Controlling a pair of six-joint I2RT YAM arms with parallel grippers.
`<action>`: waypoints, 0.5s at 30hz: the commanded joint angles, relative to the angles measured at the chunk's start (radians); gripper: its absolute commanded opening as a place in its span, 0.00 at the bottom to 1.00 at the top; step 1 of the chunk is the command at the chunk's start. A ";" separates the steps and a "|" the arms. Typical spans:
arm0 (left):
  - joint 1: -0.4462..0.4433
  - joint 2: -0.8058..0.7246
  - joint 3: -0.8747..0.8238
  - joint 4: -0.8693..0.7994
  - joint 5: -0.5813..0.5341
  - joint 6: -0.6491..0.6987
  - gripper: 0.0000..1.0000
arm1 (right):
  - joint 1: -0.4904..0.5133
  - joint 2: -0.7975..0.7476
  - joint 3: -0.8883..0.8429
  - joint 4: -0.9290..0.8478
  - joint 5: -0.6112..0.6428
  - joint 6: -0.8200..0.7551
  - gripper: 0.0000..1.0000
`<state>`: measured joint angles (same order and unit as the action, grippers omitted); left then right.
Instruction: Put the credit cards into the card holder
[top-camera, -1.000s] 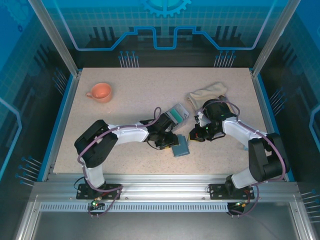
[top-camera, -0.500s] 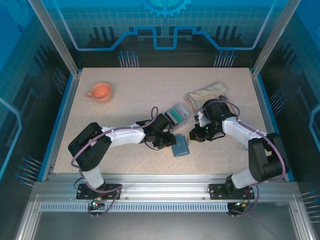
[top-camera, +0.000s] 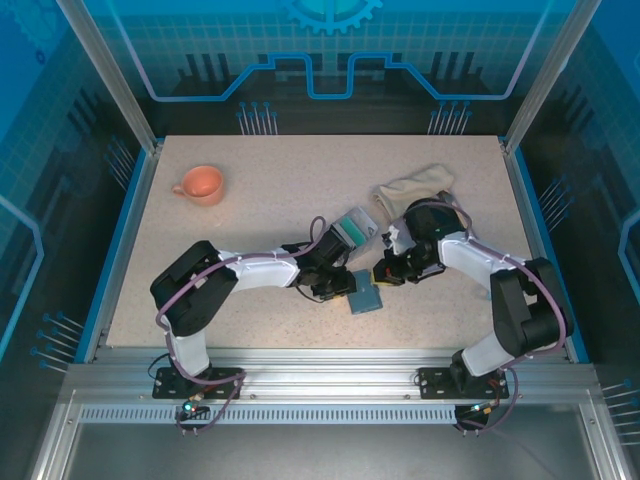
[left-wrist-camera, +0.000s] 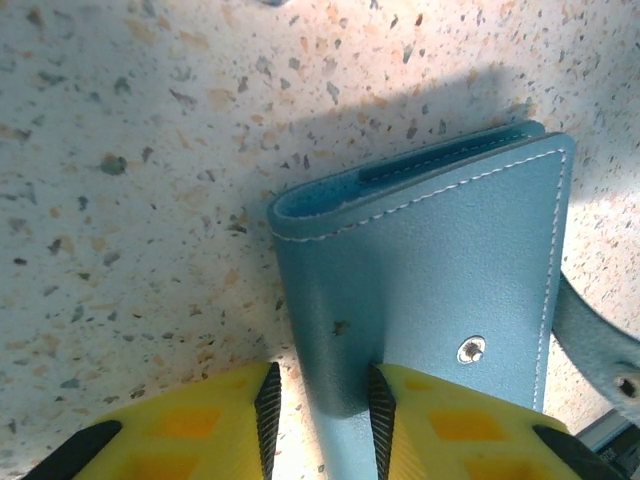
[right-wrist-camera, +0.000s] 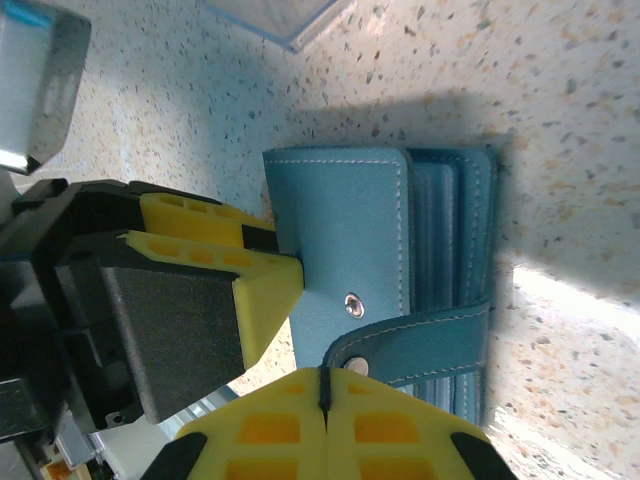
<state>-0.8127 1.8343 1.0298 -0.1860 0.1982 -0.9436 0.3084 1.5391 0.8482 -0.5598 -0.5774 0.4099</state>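
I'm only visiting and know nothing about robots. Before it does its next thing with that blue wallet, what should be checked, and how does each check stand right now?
1. Left jaws gripping the wallet: not yet, they are still closing on an edge of its cover.
2. Right jaws ready to take a card: not ok, they are shut and empty, close by the strap.
3. Wallet open for cards: not ok, the cover is folded over, though the strap is unsnapped.
4. Cards at hand: cannot tell. The teal shapes in the clear box next to the wallet are too small to make out.
5. Clutter away from the wallet: ok, the cup and cloth lie well apart.
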 joint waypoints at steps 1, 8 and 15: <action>-0.012 0.033 0.001 -0.006 0.000 -0.020 0.32 | 0.028 0.024 0.026 -0.013 -0.029 -0.012 0.03; -0.013 0.034 0.006 -0.004 0.002 -0.020 0.32 | 0.054 0.066 0.064 -0.028 -0.018 -0.023 0.00; -0.013 0.036 0.006 0.003 0.007 -0.020 0.32 | 0.081 0.107 0.077 -0.052 0.007 -0.033 0.00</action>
<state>-0.8150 1.8381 1.0298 -0.1726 0.1989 -0.9440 0.3676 1.6211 0.8944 -0.5751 -0.5686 0.3977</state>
